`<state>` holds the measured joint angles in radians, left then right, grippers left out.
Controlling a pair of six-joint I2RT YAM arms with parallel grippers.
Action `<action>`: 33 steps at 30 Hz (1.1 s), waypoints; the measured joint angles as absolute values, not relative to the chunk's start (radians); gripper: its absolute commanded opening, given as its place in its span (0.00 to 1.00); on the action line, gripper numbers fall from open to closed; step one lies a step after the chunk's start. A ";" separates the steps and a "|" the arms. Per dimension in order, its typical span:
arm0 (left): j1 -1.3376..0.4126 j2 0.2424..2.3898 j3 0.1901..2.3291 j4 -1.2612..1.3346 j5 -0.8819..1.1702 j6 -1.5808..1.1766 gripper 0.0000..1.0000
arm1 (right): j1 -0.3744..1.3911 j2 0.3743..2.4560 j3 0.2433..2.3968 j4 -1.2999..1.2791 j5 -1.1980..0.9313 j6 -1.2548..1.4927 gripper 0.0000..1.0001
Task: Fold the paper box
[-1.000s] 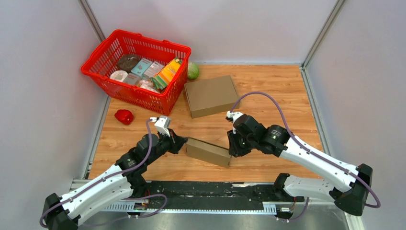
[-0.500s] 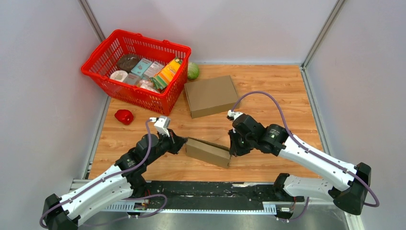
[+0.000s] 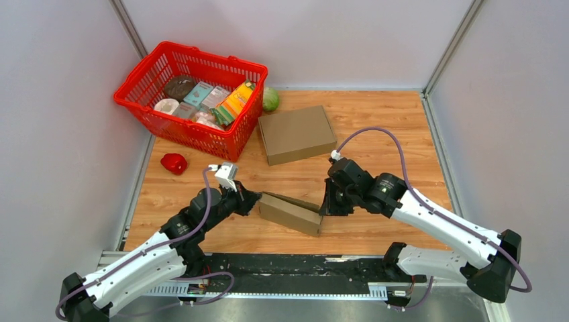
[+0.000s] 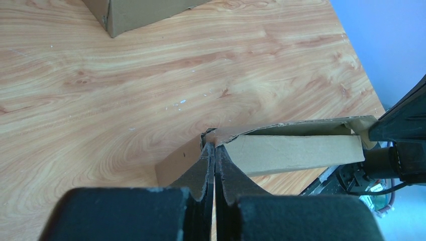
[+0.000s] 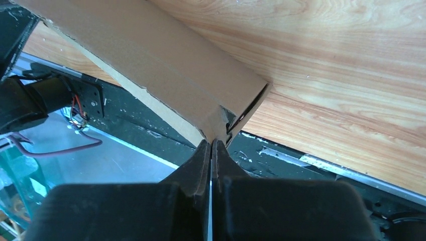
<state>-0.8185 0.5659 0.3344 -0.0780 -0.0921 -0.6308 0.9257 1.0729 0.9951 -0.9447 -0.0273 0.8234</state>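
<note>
At opposite ends of the box [image 3: 290, 213], my left gripper [image 3: 257, 202] and right gripper [image 3: 323, 209] pinch shut on it, bracing it for folding.

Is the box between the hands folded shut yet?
No: the paper box is half open, a dark gap under its lifted top flap.

Bright, even light falls from above, with no glare on the wooden table [image 3: 376, 121]. Shadows are soft and short, hugging the near side of the paper box [image 3: 288, 212] and the arms. The top view is sharp throughout. In the wrist views the left gripper [image 4: 214, 150] and right gripper [image 5: 211, 143] loom dark and blurred up close, while cardboard and wood grain stay crisp.
</note>
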 measured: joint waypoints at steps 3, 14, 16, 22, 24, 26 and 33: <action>-0.818 0.561 0.334 -0.083 -0.092 -0.631 0.00 | 0.923 1.063 0.988 -0.941 -0.027 0.854 0.00; -0.819 0.557 0.333 -0.085 -0.084 -0.646 0.00 | 0.923 0.945 0.844 -0.810 -0.012 0.881 0.00; -0.819 0.557 0.333 -0.085 -0.084 -0.646 0.00 | 0.930 0.934 0.830 -0.792 0.006 0.883 0.00; -0.819 0.552 0.332 -0.088 -0.084 -0.647 0.00 | 1.015 0.895 0.797 -0.759 0.115 0.882 0.00; -0.819 0.548 0.332 -0.092 -0.082 -0.647 0.00 | 1.036 0.867 0.772 -0.738 0.143 0.877 0.00; -0.819 0.543 0.329 -0.093 -0.080 -0.647 0.00 | 1.044 0.837 0.745 -0.714 0.157 0.875 0.02; -0.822 0.529 0.323 -0.100 -0.055 -0.650 0.00 | 1.045 0.792 0.719 -0.710 0.194 0.882 0.28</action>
